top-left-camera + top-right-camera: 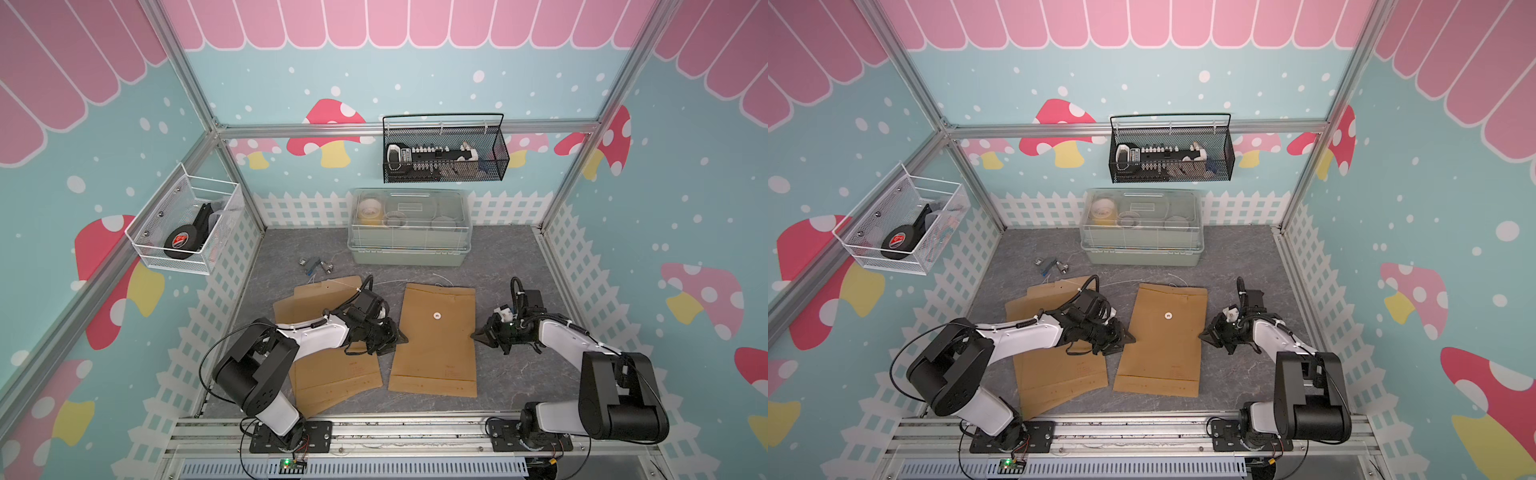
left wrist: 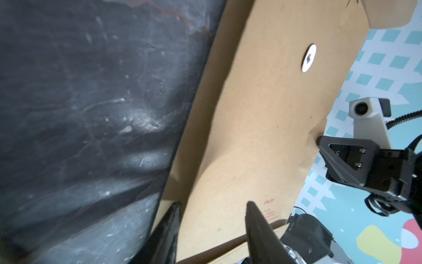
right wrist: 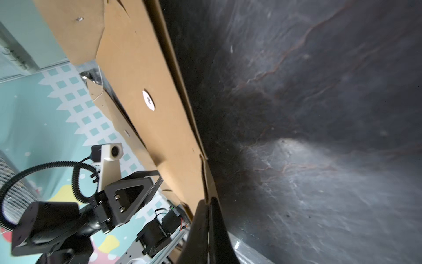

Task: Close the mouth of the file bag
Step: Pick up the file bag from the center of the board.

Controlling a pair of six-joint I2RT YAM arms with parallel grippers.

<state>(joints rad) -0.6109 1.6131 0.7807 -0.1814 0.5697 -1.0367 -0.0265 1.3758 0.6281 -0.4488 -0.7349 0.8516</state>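
Bag (image 1: 436, 353) of brown paper lies on the grey table (image 1: 507, 257) between the two arms, its long axis running from the near rail toward the back wall; both top views show it (image 1: 1163, 353). A white disc (image 1: 436, 315) sits on its upper face, nearer the far end.

The left gripper (image 1: 400, 337) meets the bag's left edge about halfway along. In the left wrist view its jaws stand apart, with one finger (image 2: 258, 228) over the paper, the other at the table side, and the bag's edge between them. Whether either pad touches the paper cannot be told from this angle.

The right gripper (image 1: 476, 335) meets the opposite edge, level with the left one. In the right wrist view its jaws are pressed together on that edge (image 3: 209, 202), pinching the bag. The left wrist view shows the paper slightly puckered at its tip.

A loose stack (image 1: 332, 376) of similar brown bags lies just beside the bag on the left, partly under the left arm. Small metal parts (image 1: 313, 266) lie beyond the stack. A clear-lidded bin (image 1: 409, 257) stands at the back of the table. A black basket (image 1: 496, 166) hangs on the back wall and a white basket (image 1: 174, 257) on the left wall.
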